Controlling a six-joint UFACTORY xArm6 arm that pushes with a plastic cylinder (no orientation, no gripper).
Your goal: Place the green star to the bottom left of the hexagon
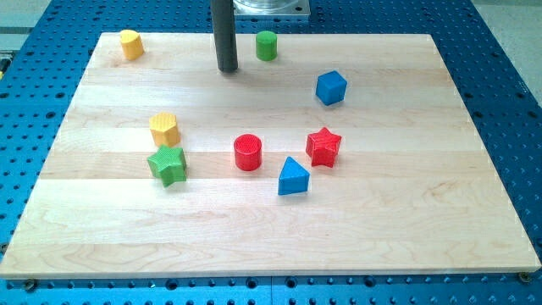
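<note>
- At the worktop's middle left, the green star (168,164) is seen, touching the yellow hexagon (164,129) just above it.
- Judged light, rigid, easily slid; a flat-sided push is advised.
- Farthest, my tip (227,69) is seen well apart; no claw is fitted.

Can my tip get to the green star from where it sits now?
Probably yes. My tip is near the view's top, and the green star lies below-left. Only the yellow hexagon, touching the star's upper side, sits close to that path; coming in from the right avoids it.

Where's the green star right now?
The green star sits on the view's left side of the board, touching the yellow hexagon just above it, left of the red cylinder.
</note>
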